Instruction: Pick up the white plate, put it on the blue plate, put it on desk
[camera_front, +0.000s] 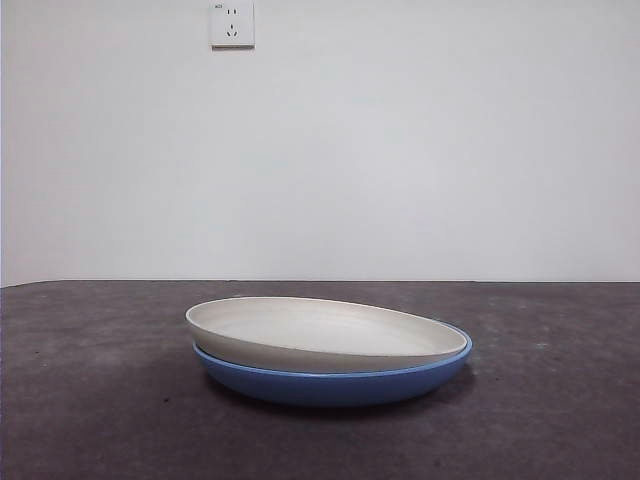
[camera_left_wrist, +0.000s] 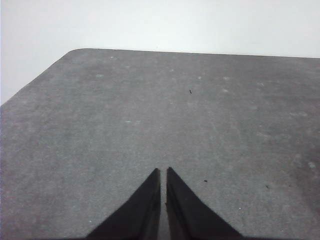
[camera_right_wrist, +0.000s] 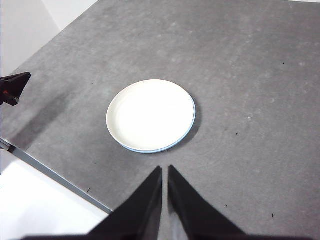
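Observation:
The white plate (camera_front: 320, 335) lies inside the blue plate (camera_front: 340, 385), tilted a little, in the middle of the desk (camera_front: 90, 400). From high above, the right wrist view shows the white plate (camera_right_wrist: 151, 115) with only a thin blue plate (camera_right_wrist: 187, 131) rim peeking out along one side. My right gripper (camera_right_wrist: 164, 172) hangs well above and apart from the stack, shut and holding nothing. Over bare desk (camera_left_wrist: 100, 125), my left gripper (camera_left_wrist: 163, 175) is shut and holds nothing; no plate shows in its view. Neither arm appears in the front view.
A white wall with a socket (camera_front: 232, 24) stands behind the desk. The desk's edge (camera_right_wrist: 50, 172) and a rounded corner (camera_left_wrist: 75, 51) show in the wrist views. The other arm's black tip (camera_right_wrist: 14, 86) pokes in at one side of the right wrist view.

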